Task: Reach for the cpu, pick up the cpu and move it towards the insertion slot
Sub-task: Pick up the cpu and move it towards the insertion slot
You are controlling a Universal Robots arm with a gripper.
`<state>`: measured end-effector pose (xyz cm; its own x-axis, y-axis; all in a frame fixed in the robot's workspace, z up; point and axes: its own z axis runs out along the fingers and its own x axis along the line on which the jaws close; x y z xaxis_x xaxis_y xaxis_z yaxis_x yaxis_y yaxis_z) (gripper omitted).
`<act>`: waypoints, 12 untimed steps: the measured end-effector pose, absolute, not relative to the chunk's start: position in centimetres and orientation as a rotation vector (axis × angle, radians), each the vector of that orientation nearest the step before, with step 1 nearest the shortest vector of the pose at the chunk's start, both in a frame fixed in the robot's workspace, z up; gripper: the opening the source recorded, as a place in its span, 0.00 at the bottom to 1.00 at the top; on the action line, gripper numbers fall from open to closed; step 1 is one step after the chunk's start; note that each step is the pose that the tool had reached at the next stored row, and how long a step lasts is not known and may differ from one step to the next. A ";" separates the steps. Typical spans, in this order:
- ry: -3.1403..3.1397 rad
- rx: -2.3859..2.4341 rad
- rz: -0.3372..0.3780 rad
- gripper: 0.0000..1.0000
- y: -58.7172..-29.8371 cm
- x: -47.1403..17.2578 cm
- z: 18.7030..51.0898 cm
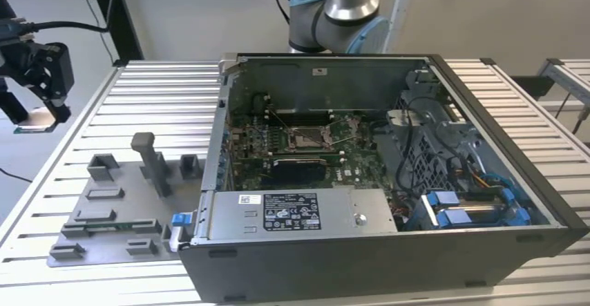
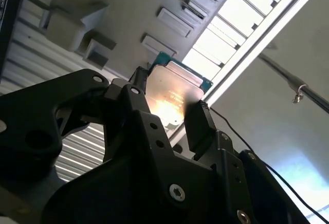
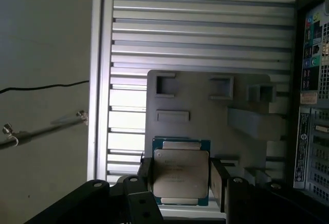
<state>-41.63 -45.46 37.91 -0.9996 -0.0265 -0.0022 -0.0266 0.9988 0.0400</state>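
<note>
Claw (image 1: 37, 116) at far left of exterior view, clamped on cpu (image 3: 181, 176) by opposite edges, well apart from slot (image 1: 309, 137). Cpu probably light, stiff, thin, fragile underneath.

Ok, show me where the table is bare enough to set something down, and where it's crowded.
Bare: the slatted table between the grey fixture and its far edge, beside the computer case; also the strip at the exterior view's right of the case. Crowded: the fixture's blocks, and inside the case around the insertion slot.
</note>
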 end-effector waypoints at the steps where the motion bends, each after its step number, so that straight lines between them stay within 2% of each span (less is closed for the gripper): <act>1: 3.139 -0.042 0.063 0.00 -45.5 -41.4 37.9; 12: 3.139 -0.042 0.063 0.00 -45.5 -37.7 37.9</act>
